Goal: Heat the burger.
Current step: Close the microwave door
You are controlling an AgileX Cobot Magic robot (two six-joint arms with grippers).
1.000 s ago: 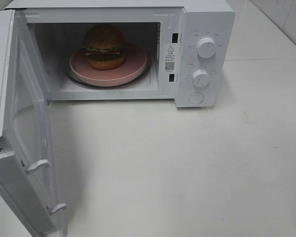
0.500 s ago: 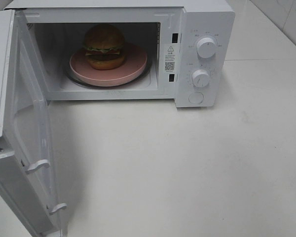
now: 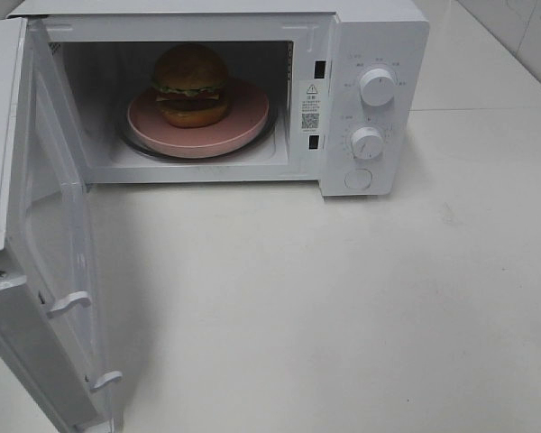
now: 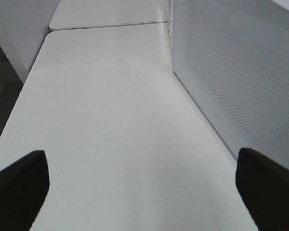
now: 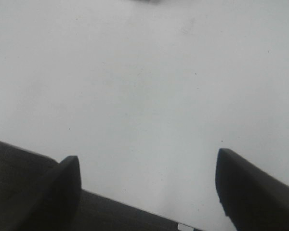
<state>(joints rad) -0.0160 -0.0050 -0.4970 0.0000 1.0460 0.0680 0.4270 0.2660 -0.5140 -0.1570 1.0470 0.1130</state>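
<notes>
Looking over a plain white surface [image 3: 361, 307], joining a second white tabletop [image 4: 106, 12] at a thin seam. Seeing pale wall tiles [image 3: 523, 27] at the far right. Noticing dark grey floor [image 4: 1, 96] beside the surface's edge. Receiving soft, even light.

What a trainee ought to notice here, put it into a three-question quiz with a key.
1. True or false: the microwave door is shut.
2. Where does the burger sit? A) on a metal tray beside the microwave; B) on the pink plate inside the microwave; C) on top of the microwave.
3. Fill in: the left tool and the right tool are both ___ and hold nothing.
Key: 1 false, the door stands wide open; 2 B; 3 open.
</notes>
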